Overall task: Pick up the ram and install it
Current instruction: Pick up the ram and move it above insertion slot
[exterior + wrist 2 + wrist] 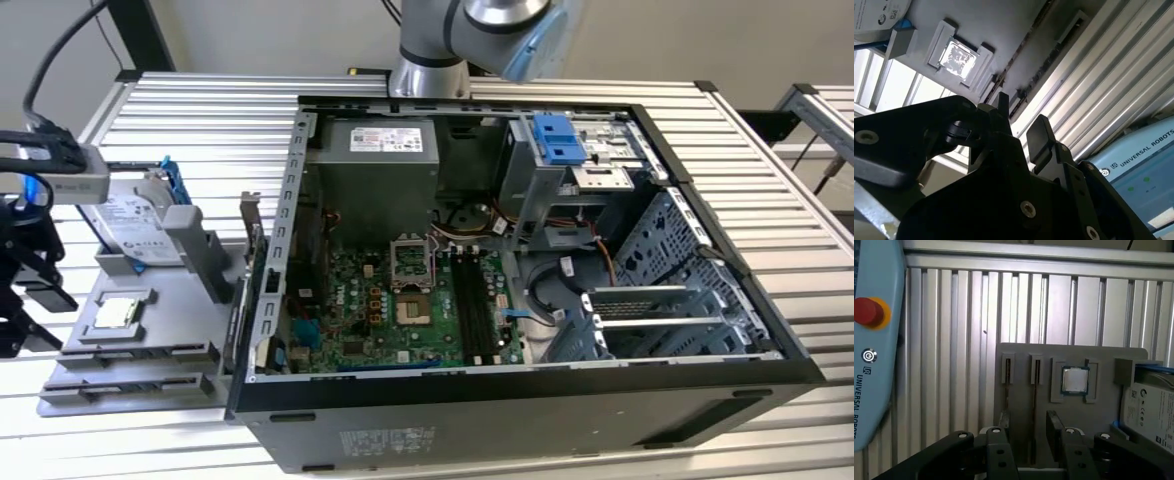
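The ram (pixel 1034 410) is a thin dark stick standing on edge in a slot of the grey tray (pixel 1094 360), in the slot nearer the small square chip (pixel 1074 380). My gripper (pixel 1029 427) is open above the tray, and in the first wrist view the ram's line runs between the two black fingers (pixel 1054 432). In the second wrist view the gripper (pixel 1021 122) shows its fingers apart with nothing clamped. In the exterior view the gripper (pixel 27 300) hangs at the far left by the tray (pixel 80 385). The motherboard's black slots (pixel 470 300) lie inside the open computer case (pixel 534 400).
A neighbouring tray slot (pixel 1006 390) holds another thin dark strip. A hard drive in a blue frame (pixel 134 225) stands at the tray's far end, with the chip (pixel 118 312) next to it. A teach pendant with a red button (pixel 869 312) lies beside the tray on the ribbed aluminium table (pixel 200 110).
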Robot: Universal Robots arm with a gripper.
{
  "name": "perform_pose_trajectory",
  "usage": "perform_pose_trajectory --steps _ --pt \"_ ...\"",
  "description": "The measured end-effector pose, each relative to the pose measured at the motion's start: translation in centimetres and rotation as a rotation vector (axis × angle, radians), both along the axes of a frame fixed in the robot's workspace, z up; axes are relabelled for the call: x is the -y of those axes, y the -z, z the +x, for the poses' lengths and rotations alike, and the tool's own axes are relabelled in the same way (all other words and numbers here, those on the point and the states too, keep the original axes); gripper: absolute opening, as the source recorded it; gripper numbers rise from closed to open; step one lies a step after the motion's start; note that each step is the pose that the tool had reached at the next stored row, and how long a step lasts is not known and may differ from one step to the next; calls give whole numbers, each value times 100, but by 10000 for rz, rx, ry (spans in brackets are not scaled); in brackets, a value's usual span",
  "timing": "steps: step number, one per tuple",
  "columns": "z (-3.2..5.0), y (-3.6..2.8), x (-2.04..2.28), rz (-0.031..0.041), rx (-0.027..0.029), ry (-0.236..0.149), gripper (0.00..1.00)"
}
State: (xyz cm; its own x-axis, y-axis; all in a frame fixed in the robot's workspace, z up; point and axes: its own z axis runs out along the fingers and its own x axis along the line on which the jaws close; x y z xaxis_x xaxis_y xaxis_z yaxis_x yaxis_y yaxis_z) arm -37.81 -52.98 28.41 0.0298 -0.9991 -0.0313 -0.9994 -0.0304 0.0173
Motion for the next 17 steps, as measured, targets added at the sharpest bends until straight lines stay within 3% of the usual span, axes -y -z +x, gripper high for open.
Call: perform_pose_trajectory --steps 10,17 --pt "0 171 6 -35 1 -103 100" --pt "0 262 46 -98 0 -104 100"
